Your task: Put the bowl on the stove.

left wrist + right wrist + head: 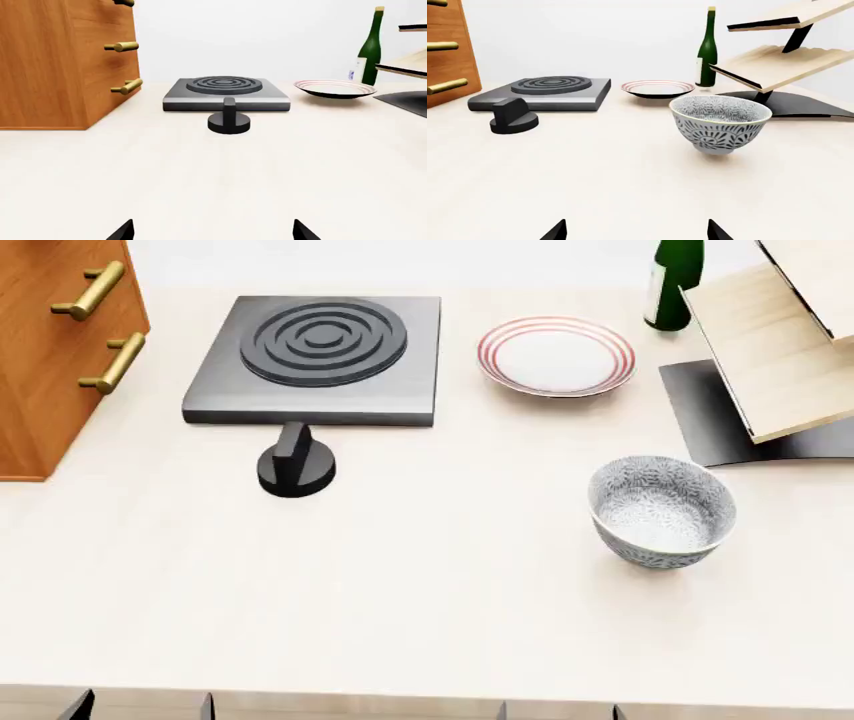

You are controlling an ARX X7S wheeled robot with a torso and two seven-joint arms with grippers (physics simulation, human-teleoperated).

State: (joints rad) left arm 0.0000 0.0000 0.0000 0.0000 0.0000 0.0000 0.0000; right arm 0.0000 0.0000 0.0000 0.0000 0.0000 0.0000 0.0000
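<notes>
Tools spread, low at table's near edge, bowl untouched.

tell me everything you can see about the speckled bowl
The small, deep round bowl, white with a dense grey-black floral speckle inside and out, looks like glazed ceramic with a thin pale rim and a narrow foot. It stands upright and empty on the cream tabletop, toward the robot's right. Nothing touches it but the table: the red-ringed white plate lies beyond it, the black base of the wooden rack is close by but apart, and neither gripper is holding it.
</notes>
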